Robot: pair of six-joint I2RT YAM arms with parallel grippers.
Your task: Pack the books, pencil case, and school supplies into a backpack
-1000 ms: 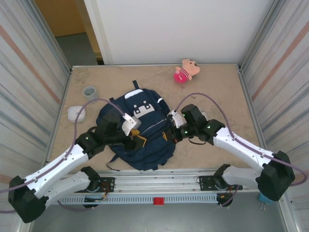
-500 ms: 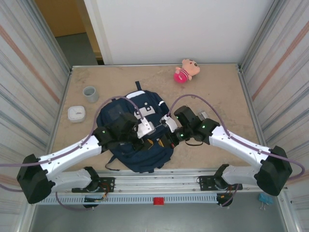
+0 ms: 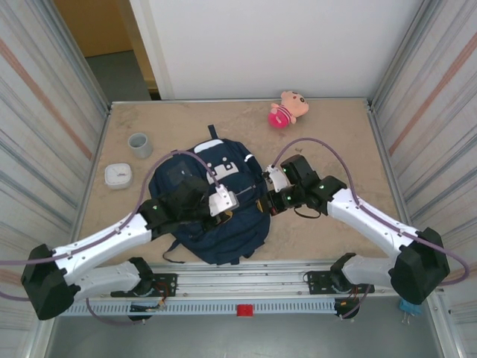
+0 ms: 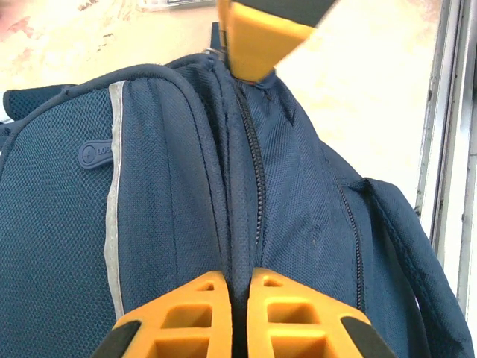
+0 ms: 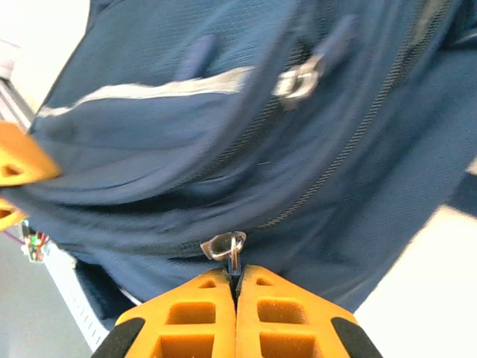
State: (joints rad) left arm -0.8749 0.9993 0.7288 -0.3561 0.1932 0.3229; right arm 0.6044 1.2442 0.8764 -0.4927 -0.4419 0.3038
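Observation:
The navy backpack [image 3: 223, 240] lies flat in the middle of the table, white patch toward the far side. My left gripper [image 3: 228, 217] is on its near right part, shut on a ridge of backpack fabric [image 4: 240, 224] beside the zipper line. My left gripper [image 4: 237, 280] has the fold pinched between its orange fingertips. My right gripper [image 3: 264, 203] is at the bag's right edge. In the right wrist view my right gripper [image 5: 236, 277] is shut on the metal zipper pull [image 5: 226, 245]. The books, pencil case and school supplies are out of view.
A grey cup [image 3: 139, 144] and a white rounded box [image 3: 118, 175] stand left of the bag. A pink-and-tan plush toy [image 3: 287, 109] lies at the far side. Metal walls flank the table, and a rail [image 3: 246, 287] runs along its near edge.
My left gripper moved right onto the backpack and closed on its fabric. My right gripper, still holding the zipper pull, shifted left and then back to the right.

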